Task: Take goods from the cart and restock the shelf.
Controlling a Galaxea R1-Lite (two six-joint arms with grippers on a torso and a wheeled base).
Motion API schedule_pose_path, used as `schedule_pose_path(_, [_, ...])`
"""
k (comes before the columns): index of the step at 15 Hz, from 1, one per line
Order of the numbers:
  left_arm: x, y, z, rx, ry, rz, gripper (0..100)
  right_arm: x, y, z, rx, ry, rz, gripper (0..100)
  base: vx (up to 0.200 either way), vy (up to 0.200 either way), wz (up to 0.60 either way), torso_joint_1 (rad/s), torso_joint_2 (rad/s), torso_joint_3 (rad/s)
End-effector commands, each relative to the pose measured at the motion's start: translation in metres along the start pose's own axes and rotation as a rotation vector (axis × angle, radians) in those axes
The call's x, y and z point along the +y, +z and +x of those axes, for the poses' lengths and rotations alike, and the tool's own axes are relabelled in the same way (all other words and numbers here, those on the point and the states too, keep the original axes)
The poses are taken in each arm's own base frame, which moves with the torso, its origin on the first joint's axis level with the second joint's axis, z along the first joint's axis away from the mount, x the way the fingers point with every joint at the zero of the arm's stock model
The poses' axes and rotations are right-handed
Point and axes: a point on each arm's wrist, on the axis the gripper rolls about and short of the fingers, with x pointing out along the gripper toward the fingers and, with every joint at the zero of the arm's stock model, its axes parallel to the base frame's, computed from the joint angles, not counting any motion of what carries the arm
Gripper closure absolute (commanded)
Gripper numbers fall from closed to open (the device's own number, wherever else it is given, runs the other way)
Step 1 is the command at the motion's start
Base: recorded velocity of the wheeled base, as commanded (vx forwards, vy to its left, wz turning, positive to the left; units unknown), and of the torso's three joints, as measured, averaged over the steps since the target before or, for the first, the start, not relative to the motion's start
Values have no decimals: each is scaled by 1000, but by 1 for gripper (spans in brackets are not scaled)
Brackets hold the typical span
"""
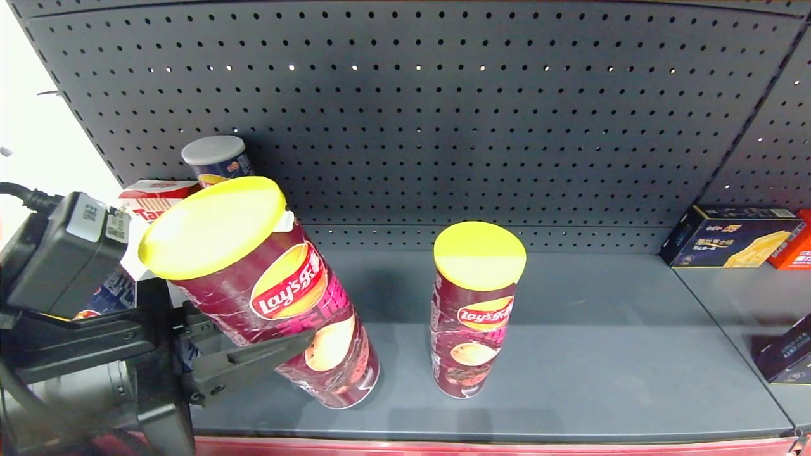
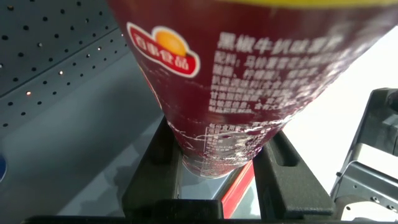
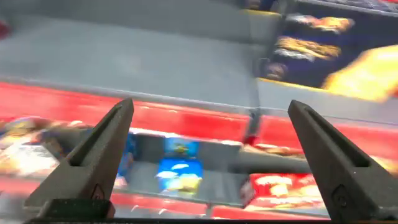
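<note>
A maroon chip can (image 1: 279, 304) with a yellow lid leans to the left, and my left gripper (image 1: 253, 345) is shut on its lower half. Its base is down by the grey shelf (image 1: 602, 354) near the front edge; whether it touches I cannot tell. In the left wrist view the same can (image 2: 249, 93) sits between the black fingers (image 2: 292, 180). A second, matching can (image 1: 472, 316) stands upright on the shelf just to the right, apart from the held one. My right gripper (image 3: 211, 109) is open with nothing between its fingers, over a red-edged shelf (image 3: 186, 115).
At the shelf's back left stand a blue can with a grey lid (image 1: 215, 158) and a red and white box (image 1: 155, 193). A dark blue box (image 1: 728, 244), an orange box (image 1: 792, 250) and another dark box (image 1: 785, 358) sit at the right. A pegboard wall (image 1: 443, 114) closes the back.
</note>
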Motion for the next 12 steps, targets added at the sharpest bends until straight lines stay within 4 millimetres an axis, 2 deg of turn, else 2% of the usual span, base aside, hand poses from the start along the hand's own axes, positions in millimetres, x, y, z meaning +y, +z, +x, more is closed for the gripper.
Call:
schedule_pose_path(1, [-1,1,-2,-8,3,4,100,0,-12,-1,-63,-98,-8,0,0,0,0,0,0,0])
schedule_pose_path(4, [-2,-2,-3,-2,2,4,100,-1,-12,-1,-69,-117,34,0,0,0,0,0,0,0])
schedule_pose_path(6, [-3,-3,-3,2,-5,5,100,4,-17,0,-28,61,32,0,0,0,0,0,0,0])
schedule_pose_path(12, [-4,-3,-6,-2,-4,6,100,2,-19,0,-3,-14,106,0,0,0,0,0,0,0])
